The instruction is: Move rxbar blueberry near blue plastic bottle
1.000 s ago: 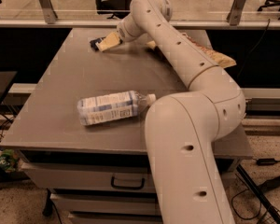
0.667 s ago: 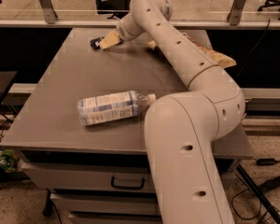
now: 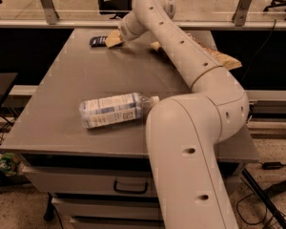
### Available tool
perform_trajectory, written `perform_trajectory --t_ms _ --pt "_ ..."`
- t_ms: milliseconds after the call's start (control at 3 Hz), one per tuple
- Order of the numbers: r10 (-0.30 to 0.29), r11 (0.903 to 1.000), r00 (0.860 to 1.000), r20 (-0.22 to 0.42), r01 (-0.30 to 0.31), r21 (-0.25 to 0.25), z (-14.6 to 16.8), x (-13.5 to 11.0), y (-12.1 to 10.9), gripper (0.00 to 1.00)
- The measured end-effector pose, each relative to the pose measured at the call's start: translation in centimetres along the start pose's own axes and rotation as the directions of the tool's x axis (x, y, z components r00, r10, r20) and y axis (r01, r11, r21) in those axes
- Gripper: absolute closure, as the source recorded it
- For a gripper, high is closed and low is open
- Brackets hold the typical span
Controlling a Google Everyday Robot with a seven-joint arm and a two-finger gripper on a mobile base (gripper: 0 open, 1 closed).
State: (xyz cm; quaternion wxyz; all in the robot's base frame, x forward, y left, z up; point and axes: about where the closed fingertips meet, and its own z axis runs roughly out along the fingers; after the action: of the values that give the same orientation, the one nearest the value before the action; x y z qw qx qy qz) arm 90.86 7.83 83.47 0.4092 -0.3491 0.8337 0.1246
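Observation:
The rxbar blueberry (image 3: 98,41), a small flat dark navy wrapper, lies at the far left of the grey table (image 3: 71,75). My gripper (image 3: 113,39) is at the bar's right end, low over the table and touching or nearly touching it. The blue plastic bottle (image 3: 112,110) lies on its side near the front of the table, with its cap pointing right towards my arm. The bottle is well apart from the bar, about half a table length nearer to me.
My large cream arm (image 3: 195,70) reaches from the front right across the table to the far left. A brown-and-cream chip bag (image 3: 222,57) lies at the far right, partly behind the arm. Drawers (image 3: 128,187) are below the table front. A rail and office chairs stand behind.
The gripper has stayed at the bar's right end at the far left. The bar has turned slightly; I see no clear movement of the bottle.

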Motion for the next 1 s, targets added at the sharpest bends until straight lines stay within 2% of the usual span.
perform_trajectory --t_ms 1000 --pt "-0.005 1.0000 1.000 0.001 0.005 -0.004 -0.27 -0.21 0.21 1.00"
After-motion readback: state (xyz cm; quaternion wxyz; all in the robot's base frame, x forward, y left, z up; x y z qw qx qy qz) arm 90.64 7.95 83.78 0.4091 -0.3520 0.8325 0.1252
